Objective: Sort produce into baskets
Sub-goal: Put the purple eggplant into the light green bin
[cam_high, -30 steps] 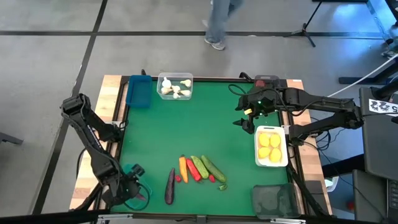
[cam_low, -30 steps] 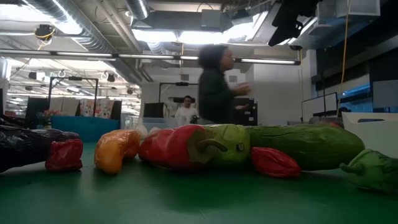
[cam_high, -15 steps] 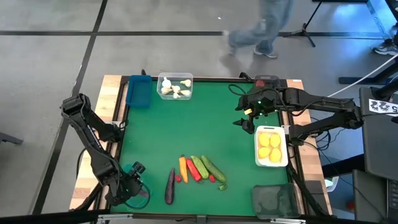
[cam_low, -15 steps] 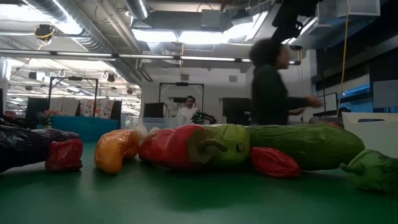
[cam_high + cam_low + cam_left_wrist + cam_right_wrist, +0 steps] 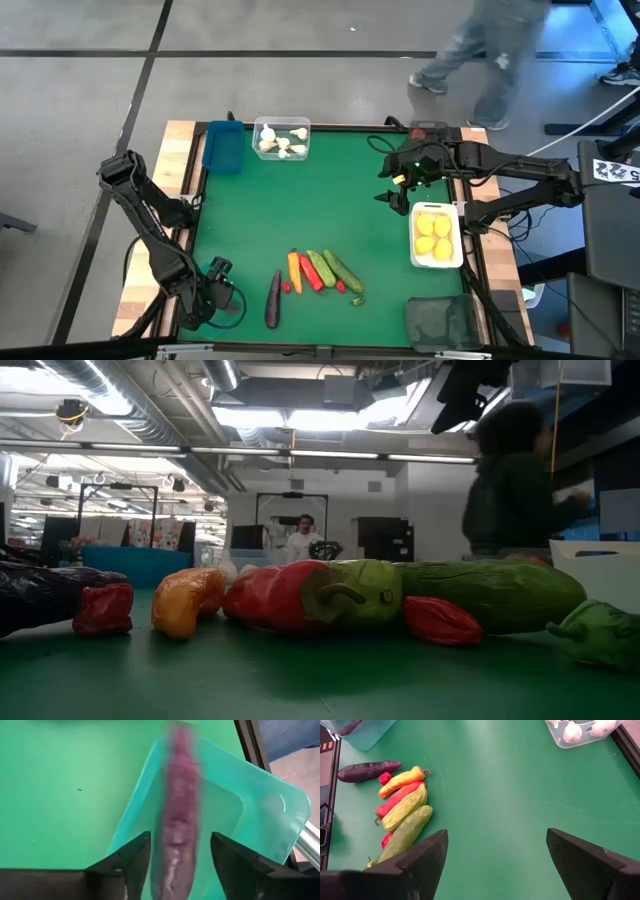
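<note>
Left fingers (image 5: 137, 857) flank eggplant (image 5: 177, 827) — over teal basket (image 5: 260, 815).

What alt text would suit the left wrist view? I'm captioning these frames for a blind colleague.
A blurred purple eggplant hangs lengthwise between the left pincer's two dark fingers, over a teal basket at the edge of the green table. Motion blur hides whether the fingers touch it.
</note>
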Controlling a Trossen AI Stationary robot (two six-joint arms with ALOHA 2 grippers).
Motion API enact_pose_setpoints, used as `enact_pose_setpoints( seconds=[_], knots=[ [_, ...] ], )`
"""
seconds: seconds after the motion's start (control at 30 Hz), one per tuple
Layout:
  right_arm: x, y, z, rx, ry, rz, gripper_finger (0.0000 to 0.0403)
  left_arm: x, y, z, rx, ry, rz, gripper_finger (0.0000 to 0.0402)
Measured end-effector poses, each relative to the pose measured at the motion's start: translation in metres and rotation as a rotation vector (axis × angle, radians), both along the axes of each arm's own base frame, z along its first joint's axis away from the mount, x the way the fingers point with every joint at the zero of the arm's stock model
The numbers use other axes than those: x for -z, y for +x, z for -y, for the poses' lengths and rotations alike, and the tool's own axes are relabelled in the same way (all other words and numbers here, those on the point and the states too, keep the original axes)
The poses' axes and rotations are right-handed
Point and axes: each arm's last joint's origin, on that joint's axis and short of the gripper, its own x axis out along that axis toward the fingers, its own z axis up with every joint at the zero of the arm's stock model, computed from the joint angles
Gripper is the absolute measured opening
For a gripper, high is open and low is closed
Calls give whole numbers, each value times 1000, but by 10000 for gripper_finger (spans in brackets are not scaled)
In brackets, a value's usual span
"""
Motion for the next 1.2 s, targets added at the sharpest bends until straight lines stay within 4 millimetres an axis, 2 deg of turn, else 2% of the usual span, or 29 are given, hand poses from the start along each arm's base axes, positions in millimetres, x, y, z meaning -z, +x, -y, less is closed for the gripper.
enact_pose_setpoints(
  seconds=[0.17,0.3,0.5,0.7,1.03,1.2],
  knots=[
    [0,0,0,0,0,1,335,0,0,-1,-5,4,-4,248],
    [0,0,0,3,-3,0,335,1,-1,-2,-12,21,-18,262],
    [0,0,0,5,-7,0,335,1,0,-6,-83,31,-41,257],
    [0,0,0,4,-8,0,335,1,10,-14,-155,26,-45,255],
    [0,0,0,3,-8,-1,335,1,23,-23,-370,7,-34,255],
    [0,0,0,3,-8,-2,335,-3,26,-27,-409,-39,-76,255]
  ],
)
